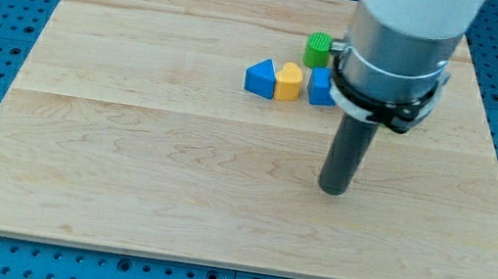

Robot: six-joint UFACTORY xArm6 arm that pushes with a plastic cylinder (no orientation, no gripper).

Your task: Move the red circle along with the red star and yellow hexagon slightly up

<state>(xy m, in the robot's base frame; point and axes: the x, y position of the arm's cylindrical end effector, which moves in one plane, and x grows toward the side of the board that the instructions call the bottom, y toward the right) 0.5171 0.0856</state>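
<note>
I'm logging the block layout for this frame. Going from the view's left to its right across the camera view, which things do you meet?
Blue triangular block → yellow heart-shaped block → green block → blue block, partly hidden by the arm → my tip, below the blocks and touching none.

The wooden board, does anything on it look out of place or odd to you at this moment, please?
Nothing looks damaged or spilled. The odd part: only a green block, blue triangular block, yellow heart-like block and another blue block show. No red circle, red star or yellow hexagon is visible. My tip rests below the cluster, touching nothing.
</note>
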